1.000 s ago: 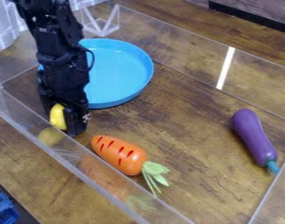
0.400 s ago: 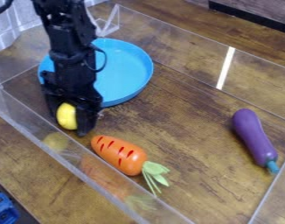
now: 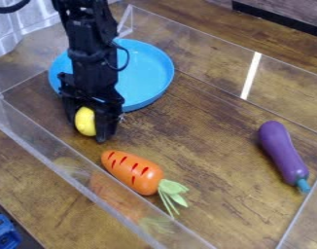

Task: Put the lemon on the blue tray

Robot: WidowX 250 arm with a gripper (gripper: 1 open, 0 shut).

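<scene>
Lemon (image 3: 86, 122), yellow, at the left of the surface (image 3: 220, 165), near the clear wall along its near-left edge, long axis roughly upright in view, ends up and down; fingers (image 3: 91, 124) closed around it. Blue tray (image 3: 152, 76), just beyond, toward the far-left edge; risk: a low carry could catch the raised rim and knock the smooth lemon loose

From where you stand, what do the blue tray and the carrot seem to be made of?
The blue tray: probably plastic, judging by its smooth, evenly coloured surface and raised rim. The carrot: likely a plastic or rubber toy, with smooth orange skin and neat dark marks.
</scene>
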